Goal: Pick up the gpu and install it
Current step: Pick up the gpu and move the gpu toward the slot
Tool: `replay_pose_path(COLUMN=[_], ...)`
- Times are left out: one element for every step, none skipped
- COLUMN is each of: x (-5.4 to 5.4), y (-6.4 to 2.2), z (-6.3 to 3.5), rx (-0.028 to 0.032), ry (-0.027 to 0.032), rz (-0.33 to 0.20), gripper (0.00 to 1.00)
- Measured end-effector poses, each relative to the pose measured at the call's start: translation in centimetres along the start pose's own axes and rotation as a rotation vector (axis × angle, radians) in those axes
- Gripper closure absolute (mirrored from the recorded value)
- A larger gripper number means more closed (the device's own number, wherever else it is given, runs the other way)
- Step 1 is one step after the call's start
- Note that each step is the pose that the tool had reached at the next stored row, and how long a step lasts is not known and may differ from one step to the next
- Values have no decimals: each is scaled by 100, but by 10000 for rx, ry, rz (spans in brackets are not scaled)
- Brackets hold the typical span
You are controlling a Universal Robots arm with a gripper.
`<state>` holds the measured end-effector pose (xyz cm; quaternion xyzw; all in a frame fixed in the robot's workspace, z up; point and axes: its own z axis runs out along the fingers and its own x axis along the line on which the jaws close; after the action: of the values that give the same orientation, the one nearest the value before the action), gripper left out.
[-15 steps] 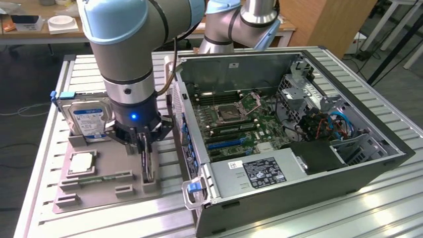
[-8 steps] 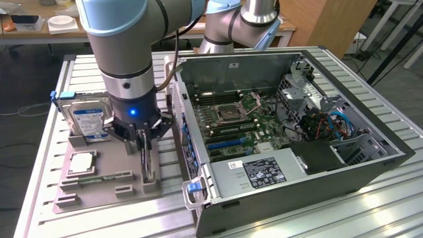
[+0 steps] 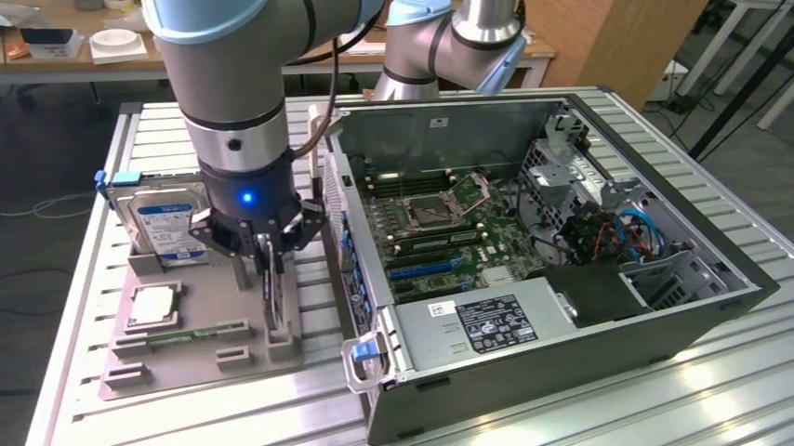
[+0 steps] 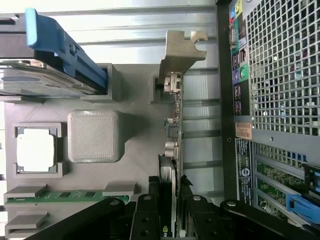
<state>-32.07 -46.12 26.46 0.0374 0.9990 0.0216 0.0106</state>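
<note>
gripper: the gripper is clamped on the gpu, one finger pressed to each face of the card; the wrist view shows the black fingers hugging its top edge
gpu: the gpu stands on edge in a slot of the fixture tray, just beside the computer case; in the wrist view it is seen edge-on with its metal bracket at the far end
gpu writing: small green logo mark on the card between the fingers, not readable
fixture tray: grey moulded fixture tray on the slatted metal table, on the exterior view's left of the case
hard drive: silver hard drive in a blue carrier, upright at the tray's far end; white and blue label with dark print, too small to read
processor chip: the processor chip lies flat in its own pocket, its silver lid blank in the wrist view
memory stick: green memory stick in a slot near the tray's near end, chips showing, no legible text
computer case: dark computer case lying open, green motherboard exposed
power supply: the power supply carries a black label with white print and a white sticker beside it, both unreadable
case rear: the wrist view shows mesh, a green audio port, an orange-tan sticker and a black strip label with a round logo, text illegible
</note>
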Motion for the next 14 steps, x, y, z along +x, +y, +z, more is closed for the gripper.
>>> replay_pose_path(x=[0,-1,-1,-2,-2,-2,-3,-3,-4,-4,-5,-5,-6,-6], y=[1,2,3,4,5,6,7,8,8,10,10,11,12,13], z=[-18,-37,-59,-80,-101,-123,-144,-167,-187,-208,-229,-250,-271,-293], rx=[0,0,0,1,0,1,0,1,1,0,0,0,0,0], ry=[0,0,0,0,0,0,0,1,0,0,0,0,0,0], rz=[0,0,0,0,0,0,0,1,1,1,0,0,0,0], gripper=[74,74,74,74,74,74,74,74,74,74,74,74,74,74])
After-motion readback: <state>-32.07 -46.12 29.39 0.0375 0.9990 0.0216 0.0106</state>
